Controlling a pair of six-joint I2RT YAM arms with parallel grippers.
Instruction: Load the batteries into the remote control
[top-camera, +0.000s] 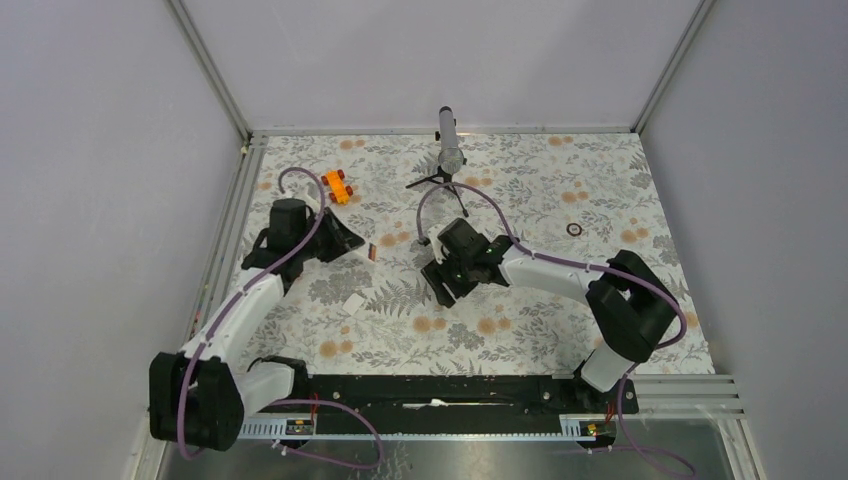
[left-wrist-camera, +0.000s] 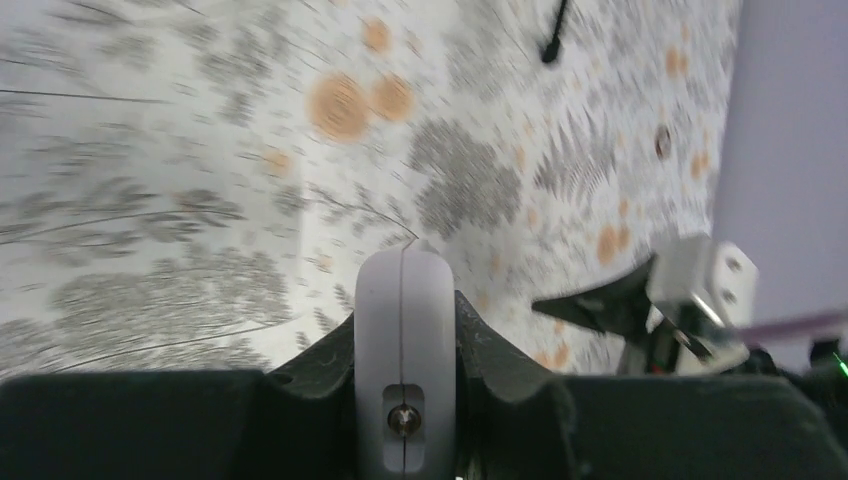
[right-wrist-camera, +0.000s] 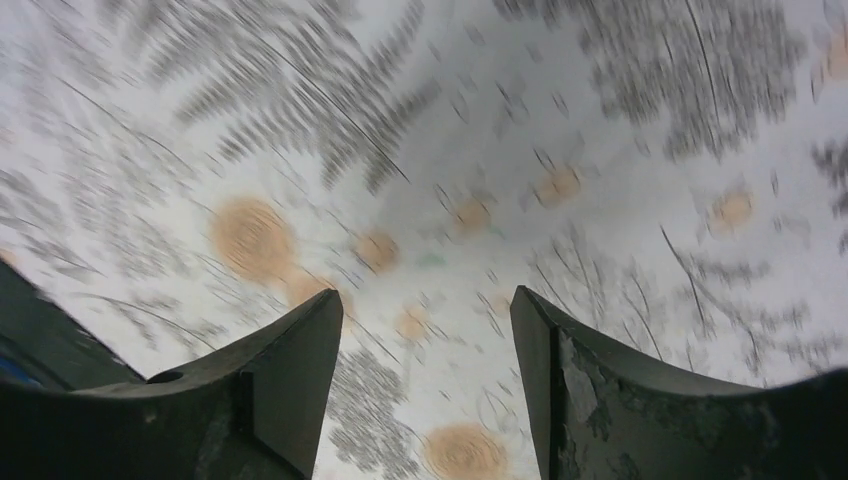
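Near the orange toy (top-camera: 338, 186), left claw (top-camera: 355, 240) clenches the remote control (left-wrist-camera: 403, 330); right claw (right-wrist-camera: 425, 330) gapes.

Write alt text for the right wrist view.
The right gripper is open above a motion-blurred floral tablecloth, with nothing between its two black fingers. Grey leaf prints and orange blossoms fill the rest of the frame.

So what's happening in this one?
The left tool is shut on a white rounded casing, apparently the remote. The right tool hangs open and empty over the floral cloth. A small white cover lies loose on the cloth. No battery is clearly visible, so loading looks not yet done.
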